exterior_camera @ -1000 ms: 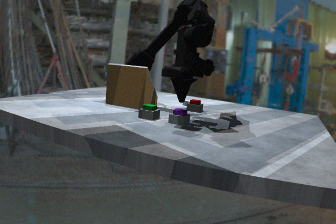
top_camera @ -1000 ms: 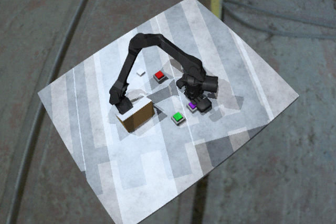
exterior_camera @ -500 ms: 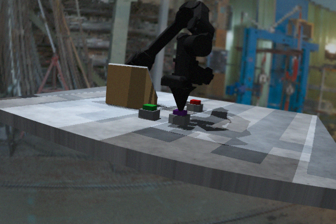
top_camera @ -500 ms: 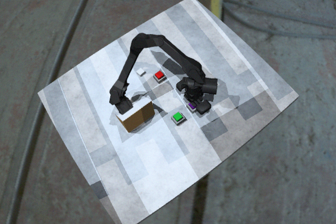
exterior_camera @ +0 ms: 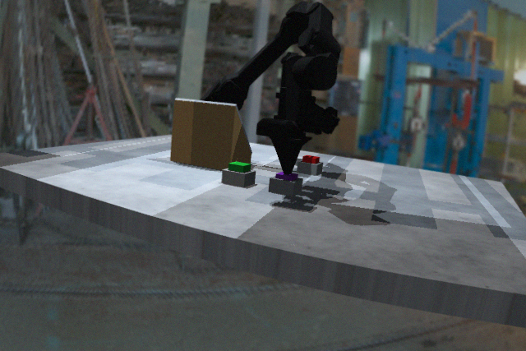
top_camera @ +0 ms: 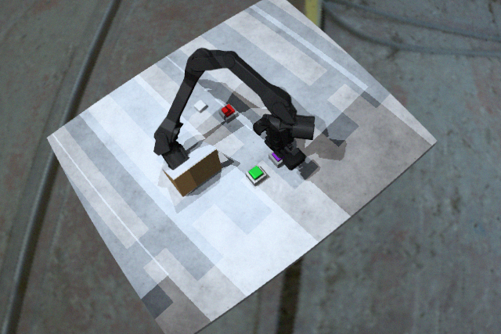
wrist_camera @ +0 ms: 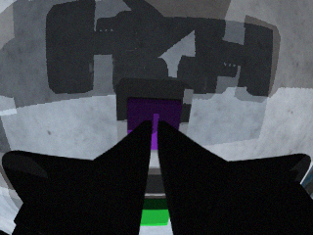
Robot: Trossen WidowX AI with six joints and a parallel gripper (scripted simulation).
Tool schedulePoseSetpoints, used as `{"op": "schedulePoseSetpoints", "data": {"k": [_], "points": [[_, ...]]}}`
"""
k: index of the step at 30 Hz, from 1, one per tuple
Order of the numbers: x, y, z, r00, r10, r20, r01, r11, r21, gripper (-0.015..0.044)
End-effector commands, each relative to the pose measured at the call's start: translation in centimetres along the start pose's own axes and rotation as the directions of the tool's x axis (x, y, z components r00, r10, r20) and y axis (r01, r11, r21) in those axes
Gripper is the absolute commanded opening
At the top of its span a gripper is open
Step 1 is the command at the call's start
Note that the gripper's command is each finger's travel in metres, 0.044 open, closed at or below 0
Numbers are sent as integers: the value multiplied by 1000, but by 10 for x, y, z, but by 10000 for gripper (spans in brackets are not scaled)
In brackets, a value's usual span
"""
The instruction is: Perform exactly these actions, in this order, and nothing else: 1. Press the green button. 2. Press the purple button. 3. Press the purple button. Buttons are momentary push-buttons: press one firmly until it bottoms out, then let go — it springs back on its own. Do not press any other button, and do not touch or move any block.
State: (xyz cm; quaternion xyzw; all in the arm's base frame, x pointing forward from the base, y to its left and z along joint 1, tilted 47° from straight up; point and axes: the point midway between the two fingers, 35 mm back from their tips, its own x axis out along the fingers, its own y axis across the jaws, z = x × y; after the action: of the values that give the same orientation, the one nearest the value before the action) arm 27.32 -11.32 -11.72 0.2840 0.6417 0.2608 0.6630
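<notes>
Now note: black parallel jaws (exterior_camera: 287,170) pinched almost shut, holding nothing, tip pointing straight down onto small square purple push-button (exterior_camera: 287,176) on its grey base. Exterior view shows tip at cap's top face; contact likely, depth of press not readable. Purple button sits directly under tip, so your coming move is purely vertical, no sideways shift. Square green push-button (top_camera: 256,172) lies just beside, toward brown box (top_camera: 195,172); red button (top_camera: 228,110) well apart on patterned grey worktop (top_camera: 258,233).
</notes>
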Motion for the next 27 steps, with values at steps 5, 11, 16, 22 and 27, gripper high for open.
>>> {"op": "schedulePoseSetpoints", "data": {"k": [5, 11, 16, 22, 27], "points": [[2, 0, 0, 1000, 4, -2, -4, 1000, 5, 20], [-21, 0, 0, 1000, 2, -2, -2, 1000, 4, 20], [-31, 0, 0, 1000, 3, -3, -3, 1000, 6, 20], [-25, 0, 0, 1000, 3, -2, -3, 1000, 5, 20], [-17, 0, 0, 1000, 3, -2, -3, 1000, 5, 20]]}}
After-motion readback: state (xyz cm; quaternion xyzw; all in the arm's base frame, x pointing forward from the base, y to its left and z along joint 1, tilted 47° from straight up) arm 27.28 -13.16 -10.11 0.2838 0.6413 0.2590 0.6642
